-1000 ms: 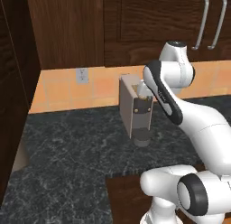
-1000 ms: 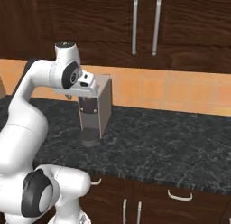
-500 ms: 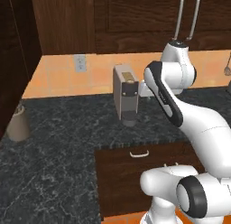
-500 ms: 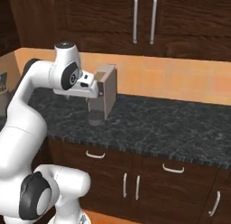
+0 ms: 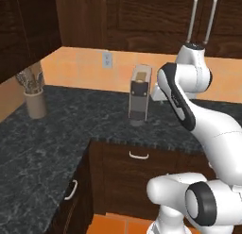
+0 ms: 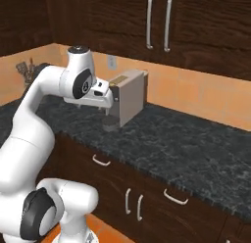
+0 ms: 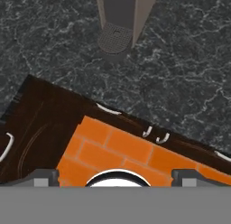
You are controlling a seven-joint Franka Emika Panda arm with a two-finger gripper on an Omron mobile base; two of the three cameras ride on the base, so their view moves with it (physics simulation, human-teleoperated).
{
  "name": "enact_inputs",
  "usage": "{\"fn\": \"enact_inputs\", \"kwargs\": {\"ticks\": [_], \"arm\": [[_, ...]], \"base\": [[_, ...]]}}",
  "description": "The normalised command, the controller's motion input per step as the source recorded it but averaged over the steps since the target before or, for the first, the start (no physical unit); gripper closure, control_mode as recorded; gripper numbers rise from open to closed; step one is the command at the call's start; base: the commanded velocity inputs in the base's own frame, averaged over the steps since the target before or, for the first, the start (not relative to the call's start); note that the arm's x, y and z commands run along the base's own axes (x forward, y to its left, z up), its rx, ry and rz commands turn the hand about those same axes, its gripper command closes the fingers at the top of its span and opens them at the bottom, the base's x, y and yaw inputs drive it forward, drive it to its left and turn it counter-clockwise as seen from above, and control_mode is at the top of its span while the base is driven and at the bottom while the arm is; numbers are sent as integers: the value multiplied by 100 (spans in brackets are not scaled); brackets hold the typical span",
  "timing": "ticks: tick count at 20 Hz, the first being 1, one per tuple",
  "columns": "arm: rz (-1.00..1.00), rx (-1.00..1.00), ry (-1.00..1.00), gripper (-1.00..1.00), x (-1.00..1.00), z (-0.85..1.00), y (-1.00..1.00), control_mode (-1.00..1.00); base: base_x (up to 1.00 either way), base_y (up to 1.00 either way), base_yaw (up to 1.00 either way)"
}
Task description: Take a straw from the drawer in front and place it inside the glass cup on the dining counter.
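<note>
The counter point(image 5: 71, 129) is seen as black speckled stone, veined in white, with a dull polish. The drawer point(image 5: 142, 169) and the cabinet doors point(image 6: 112, 21) are shown in dark brown wood with visible grain; their handles point(image 6: 158, 22) are rendered as pale, smooth metal. The coffee machine point(image 6: 128, 96) is cased in matt grey-beige panels, its drip grille point(image 7: 115, 38) finely perforated. The floor point(image 7: 122, 151) is laid in matt orange brick-like tiles. The wall strip point(image 5: 80, 68) is finished in flat, smooth orange.
</note>
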Motion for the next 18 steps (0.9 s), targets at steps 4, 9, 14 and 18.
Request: {"fn": "enact_inputs", "kwargs": {"ticks": [4, 9, 14, 18], "arm": [[0, 0, 0, -100, 0, 0, 0, 100], [0, 0, 0, -100, 0, 0, 0, 100], [0, 0, 0, -100, 0, 0, 0, 100], [0, 0, 0, -100, 0, 0, 0, 100]], "base": [[0, -71, 59], [0, -80, 57], [-2, -83, 49], [-12, -60, 40]]}}
